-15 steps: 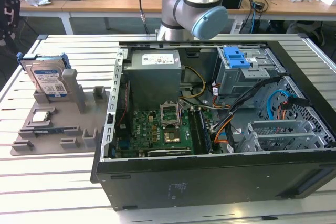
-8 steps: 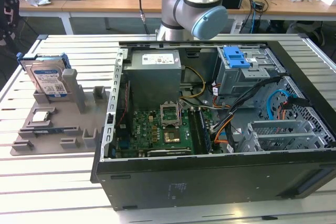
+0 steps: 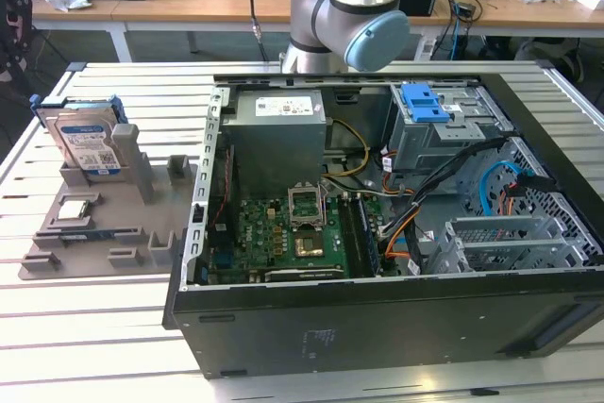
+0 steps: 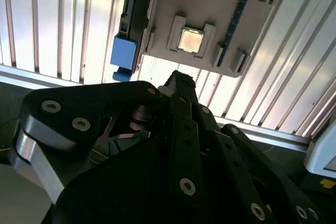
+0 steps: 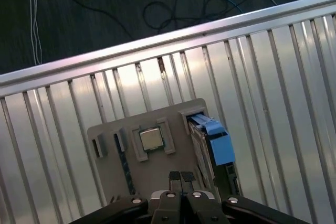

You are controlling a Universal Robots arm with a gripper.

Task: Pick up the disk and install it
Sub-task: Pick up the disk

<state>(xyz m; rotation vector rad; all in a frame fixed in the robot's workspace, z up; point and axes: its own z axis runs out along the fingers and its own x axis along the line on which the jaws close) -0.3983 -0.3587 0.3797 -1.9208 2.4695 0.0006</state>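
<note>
One pincer [image 5: 180, 177], its tips pressed together and gripping nothing, points toward a grey holder [image 5: 157, 111] on the slatted desk [image 5: 273, 77]. We count one processor chip [image 5: 151, 139] lying flat in the holder. One disk [image 5: 210, 142] stands on edge in a slot beside it, blue bracket uppermost. It is well apart from the one open computer case [image 3: 377, 327] at the exterior view's right. We judge the risks plain. Closed tips could knock the upright disk over or shove the holder, which looks unfastened. An off-centre grip on the bracket could let the disk tilt. The cables [image 3: 453, 172] crowding the case could snag it.
</note>
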